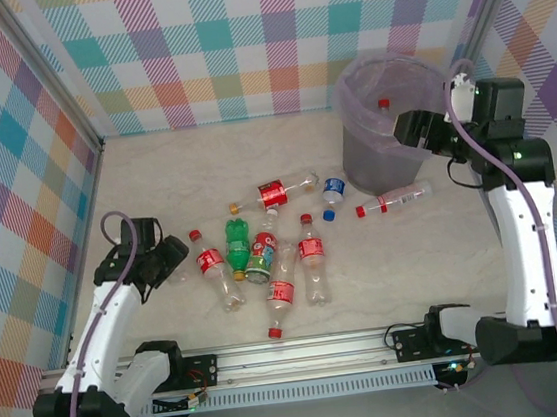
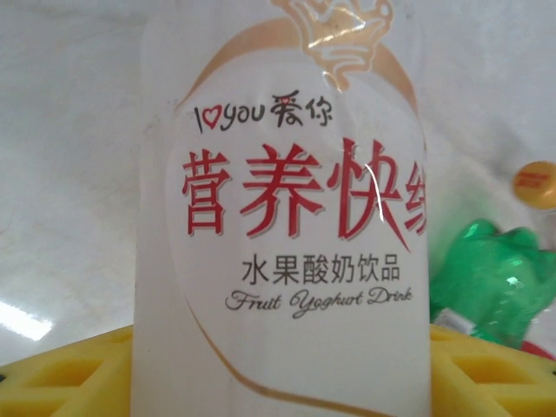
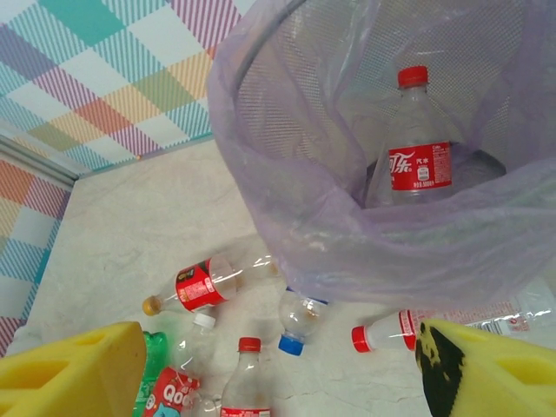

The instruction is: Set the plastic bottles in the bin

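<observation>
1. Above the table [image 1: 154, 172], from the top camera, the clear plastic bottles with red labels and caps [image 1: 310, 255] lay clustered between the two arms, a green plastic bottle [image 1: 237, 245] among them. One more clear bottle [image 1: 393, 198] lay just beside the round grey bin lined with a lilac bag [image 1: 374, 162]. The left hand [image 1: 162, 262] sat low at the cluster's left edge, placed, I judge, for a pick. The right hand [image 1: 419, 130] hung at the bin's rim, where anything let go would fall inside.
2. From the left wrist camera, a milky white yoghurt-drink bottle [image 2: 287, 217] stood between the yellow pads [image 2: 69, 378]. They met both its sides, so the left hand [image 2: 282, 387] looked closed on it. The green plastic bottle [image 2: 495, 278] lay just beyond, to the right.
3. From the right wrist camera, the right hand [image 3: 278, 369] was spread wide, with nothing between its yellow fingers [image 3: 69, 373]. One red-labelled bottle [image 3: 420, 156] stood inside the bin [image 3: 287, 217], against the bag. The others lay on the table below, so most of the task seemingly remained.
</observation>
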You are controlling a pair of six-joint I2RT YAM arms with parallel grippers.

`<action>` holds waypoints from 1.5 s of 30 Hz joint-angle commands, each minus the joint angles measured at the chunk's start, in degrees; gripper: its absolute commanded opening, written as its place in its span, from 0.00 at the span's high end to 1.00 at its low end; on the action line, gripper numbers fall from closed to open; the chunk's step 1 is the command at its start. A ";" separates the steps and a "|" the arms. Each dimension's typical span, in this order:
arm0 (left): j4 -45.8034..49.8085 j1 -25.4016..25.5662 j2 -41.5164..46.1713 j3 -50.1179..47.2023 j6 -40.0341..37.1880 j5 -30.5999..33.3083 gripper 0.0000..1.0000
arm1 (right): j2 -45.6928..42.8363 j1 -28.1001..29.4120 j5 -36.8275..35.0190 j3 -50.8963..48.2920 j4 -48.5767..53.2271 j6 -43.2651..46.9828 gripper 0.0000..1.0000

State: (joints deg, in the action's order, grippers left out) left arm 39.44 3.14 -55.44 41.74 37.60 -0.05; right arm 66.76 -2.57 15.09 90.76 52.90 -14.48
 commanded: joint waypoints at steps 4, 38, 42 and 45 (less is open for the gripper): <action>-10.27 4.51 -6.86 9.17 0.45 -3.83 0.35 | -0.95 -0.12 7.25 -3.95 -2.61 -0.97 0.19; -47.64 36.75 -35.76 25.94 -8.36 -18.45 0.48 | 4.82 24.92 3.69 -8.05 -14.79 -13.16 0.19; -49.37 38.16 -37.30 27.79 -9.14 -20.47 0.48 | 6.54 23.89 2.12 -7.70 -13.44 -16.50 0.14; -48.86 39.20 -37.00 27.90 -10.37 -20.07 0.48 | 8.29 22.45 1.84 -7.16 -13.59 -19.62 0.09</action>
State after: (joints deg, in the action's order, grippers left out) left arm -5.65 40.99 -93.17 67.13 29.58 -18.39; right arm 73.56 21.06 18.26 83.20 38.61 -30.26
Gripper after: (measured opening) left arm 0.558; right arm 0.902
